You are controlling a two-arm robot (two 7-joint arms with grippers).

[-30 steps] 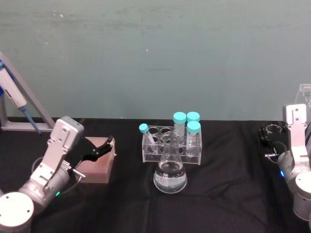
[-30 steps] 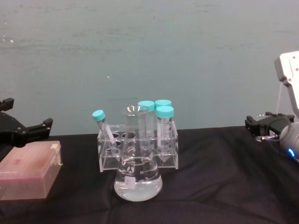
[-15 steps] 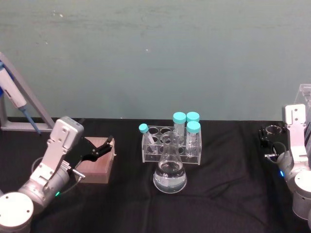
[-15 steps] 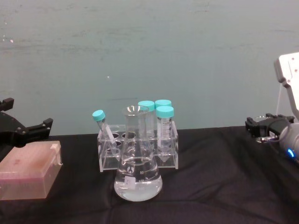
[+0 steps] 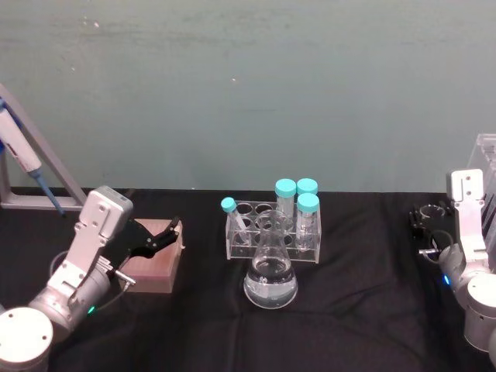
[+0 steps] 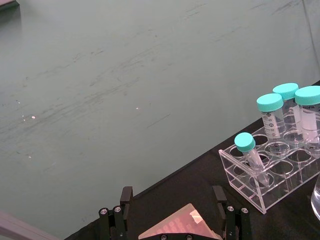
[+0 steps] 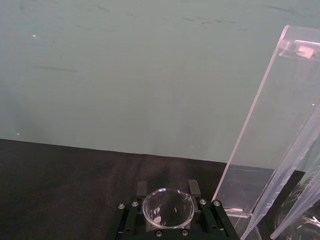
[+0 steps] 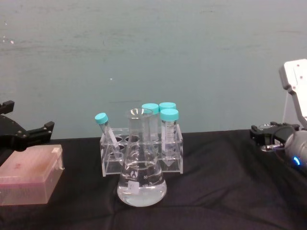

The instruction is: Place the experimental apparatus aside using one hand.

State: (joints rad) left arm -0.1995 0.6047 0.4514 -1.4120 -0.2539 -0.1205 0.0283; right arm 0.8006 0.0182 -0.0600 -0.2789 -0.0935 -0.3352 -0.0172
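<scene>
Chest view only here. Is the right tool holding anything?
Observer: Yes, the right wrist view shows the right tool closed on a small glass beaker.
Operator: What's beside it?
Observer: In the head view, a tall clear acrylic stand rises just to its right.
Operator: And far left?
Observer: A blue-and-white pipette rests on a slanted grey frame, behind and left of the left tool.

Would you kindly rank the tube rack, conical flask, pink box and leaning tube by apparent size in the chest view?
1-2. tube rack and conical flask: look alike; the flask stands nearer, so unranked.
3. pink box, cut by the view's edge.
4. leaning tube, smallest.
</scene>
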